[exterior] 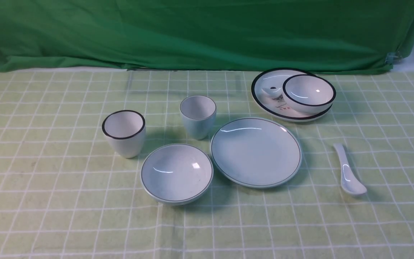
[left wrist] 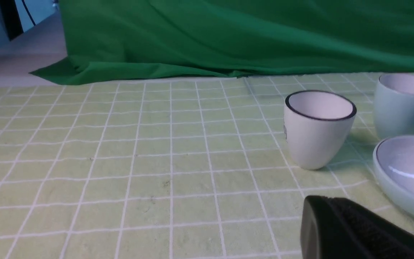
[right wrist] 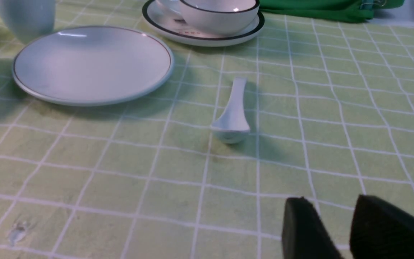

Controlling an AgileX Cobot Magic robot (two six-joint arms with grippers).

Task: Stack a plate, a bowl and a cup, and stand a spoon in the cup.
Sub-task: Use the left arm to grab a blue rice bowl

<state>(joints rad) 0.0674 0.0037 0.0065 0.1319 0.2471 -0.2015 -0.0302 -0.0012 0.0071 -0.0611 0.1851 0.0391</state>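
With the left gripper (left wrist: 323, 201) closed on itself and the right gripper (right wrist: 332, 201) parted around nothing, the glazed bowl (exterior: 176, 173), at the plate's (exterior: 256, 153) eight o'clock, looks rigid, slippery and chippable, best pinched by its rim at nine o'clock.

the plate (exterior: 256, 153), bowl (exterior: 177, 173) and cup (exterior: 198, 117) are pale blue-white, thinly dark-rimmed, the cup's line faint. the spoon (exterior: 348, 172) is white. a white plate (exterior: 273, 104) has a bold black rim and what seems red-and-black printing. the desk (exterior: 67, 187) is pale green, crossed by whitish grid lines.
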